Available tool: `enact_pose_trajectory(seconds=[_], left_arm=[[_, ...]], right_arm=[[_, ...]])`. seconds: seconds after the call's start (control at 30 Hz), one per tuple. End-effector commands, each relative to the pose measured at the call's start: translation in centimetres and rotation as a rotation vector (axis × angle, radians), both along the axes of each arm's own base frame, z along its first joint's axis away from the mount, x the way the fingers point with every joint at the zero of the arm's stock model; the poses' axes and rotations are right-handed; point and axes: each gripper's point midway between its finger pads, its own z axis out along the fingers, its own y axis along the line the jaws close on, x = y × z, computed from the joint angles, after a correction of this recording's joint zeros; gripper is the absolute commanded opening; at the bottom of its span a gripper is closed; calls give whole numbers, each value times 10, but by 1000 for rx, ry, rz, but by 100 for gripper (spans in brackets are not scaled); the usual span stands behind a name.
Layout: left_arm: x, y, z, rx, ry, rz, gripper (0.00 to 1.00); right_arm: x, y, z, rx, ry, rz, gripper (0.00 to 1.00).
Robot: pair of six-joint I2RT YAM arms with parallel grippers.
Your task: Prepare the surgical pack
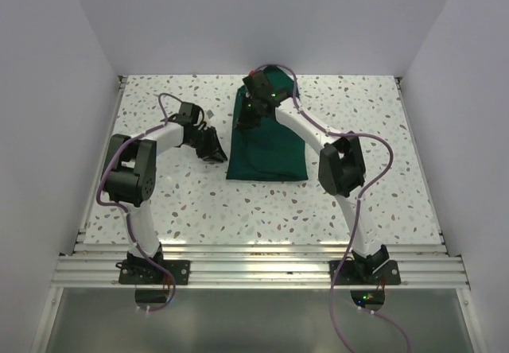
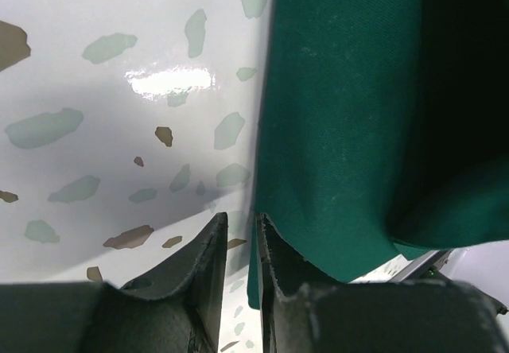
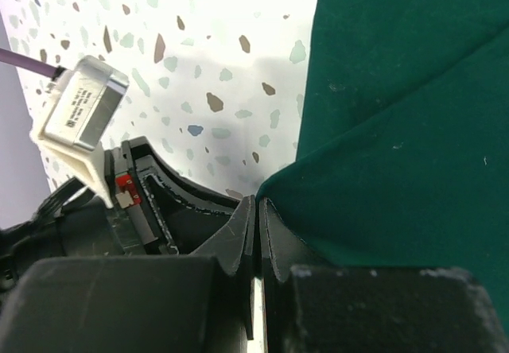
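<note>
**Right gripper shut at a fold of the drape, left gripper barely parted at its edge**

Your surgical pack point(image 1: 270, 150) lies mid-counter as a folded dark green drape. It is narrower at the far end, wider toward the arm bases, with an upper fold raised off the speckled counter point(image 1: 374, 122). No instruments or gauze are showing; you see only cloth.

Your right gripper point(image 3: 256, 202) sits over the far left part of the pack with its fingers pressed together. In the right wrist view, the corner of an upper fold runs right up to the fingertips. You cannot tell whether any cloth is actually caught between them.

Your left gripper point(image 2: 241, 219) is low at the pack's left edge, near the wider end. Its fingers stand a narrow slit apart, and bare counter shows through the gap. The cloth's edge shows beside the inner side of the right-hand finger in the left wrist view, between the two.
</note>
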Motion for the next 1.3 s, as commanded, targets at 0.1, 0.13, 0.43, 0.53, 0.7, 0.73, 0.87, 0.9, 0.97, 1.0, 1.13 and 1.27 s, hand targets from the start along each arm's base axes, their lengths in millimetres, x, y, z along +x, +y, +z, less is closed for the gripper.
enact_pose_trajectory(seconds=[0.1,0.13,0.43,0.53,0.7,0.73,0.87,0.9,0.97,1.0,1.13,1.27], left_arm=[[8,1,8,-13,-32,-5,30],[9,2,9,-11,-34,-4,31],[31,18,50,-43,-141,3,56],[45,12,74,-88,-205,0,62],[65,-8,86,-223,-237,-11,64],[69,-12,90,-255,-231,-3,64],[79,-21,82,-303,-217,-20,77],[80,-21,82,-307,-215,-22,77],[82,-22,75,-304,-201,-23,77],[83,-22,73,-305,-197,-23,77],[80,-23,63,-314,-174,-30,73],[76,-25,58,-334,-158,-37,64]], right_arm=[[1,12,8,29,-16,23,4],[1,12,7,27,-10,29,10],[13,-43,61,-1,-74,45,68],[17,-84,73,11,-75,31,73],[16,-146,66,50,-34,14,69],[18,-152,59,50,-34,15,67],[42,-176,48,-9,-64,-10,66],[54,-180,43,-49,-85,-19,66],[66,-184,39,-65,-107,-35,66],[76,-181,38,-56,-131,-46,65],[99,-169,30,16,-171,-67,55],[121,-160,11,52,-173,-86,38]])
